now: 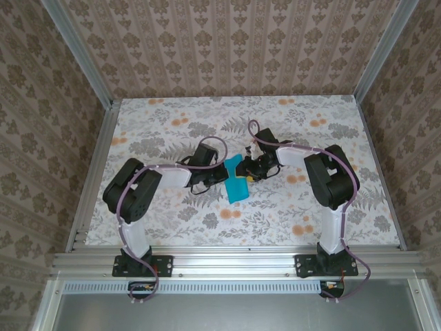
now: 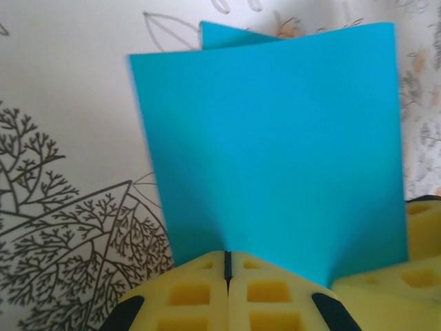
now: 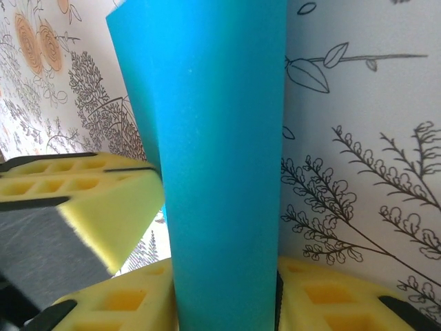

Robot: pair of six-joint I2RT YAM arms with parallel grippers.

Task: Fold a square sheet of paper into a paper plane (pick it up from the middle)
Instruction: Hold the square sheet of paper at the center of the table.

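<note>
I'm seeing a floral-print surface (image 1: 172, 131) boxed in by damask-papered walls (image 1: 227, 48). The square sheet of paper (image 1: 236, 183) stands folded at centre. The left tool (image 2: 227, 265), at its 9 o'clock, pinches its edge. The right tool (image 3: 227, 296), at 2 o'clock, straddles it; whether it grips I cannot tell.

Soft, even light fills the overhead view, casting only faint shadows. The wrist views are bright and close: the square sheet of paper (image 2: 275, 152) has a smeared left edge, and the yellow foam pads (image 3: 103, 207) sit out of focus
</note>
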